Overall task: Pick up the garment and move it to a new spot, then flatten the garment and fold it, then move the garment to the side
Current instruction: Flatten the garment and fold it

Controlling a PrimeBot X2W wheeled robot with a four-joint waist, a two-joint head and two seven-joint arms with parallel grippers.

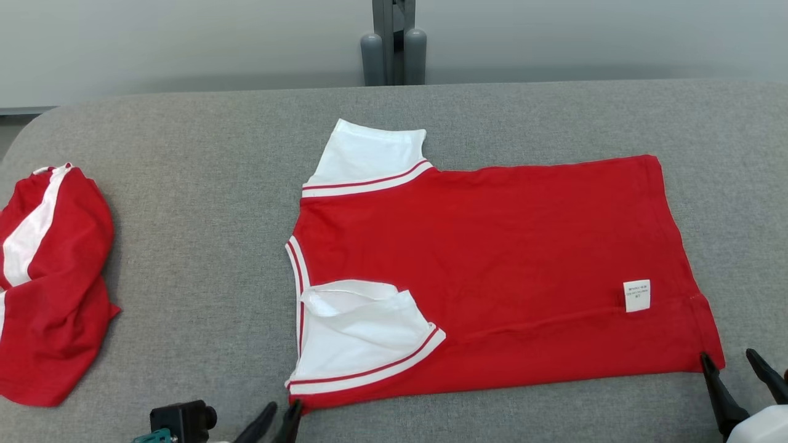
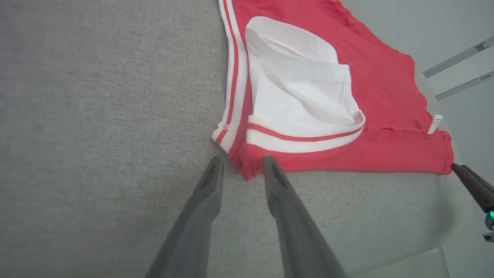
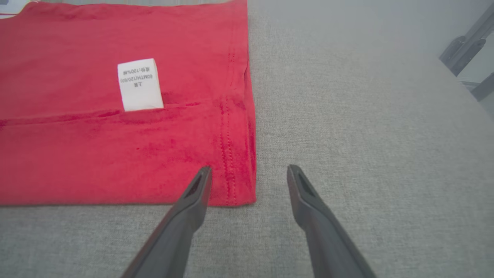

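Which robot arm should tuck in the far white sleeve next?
Probably the left: the left gripper sits at the shoulder end of the red shirt, the same end as the far white sleeve, while the right gripper is at the hem end.

A soft grey table (image 1: 184,246) holds a red shirt (image 1: 492,246) with white sleeves (image 1: 369,154) lying spread out flat in the middle, and a crumpled pile of red and white cloth (image 1: 55,295) lying well apart near its left edge.

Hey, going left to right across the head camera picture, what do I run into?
crumpled red garment → left gripper → near white sleeve → care label → right gripper
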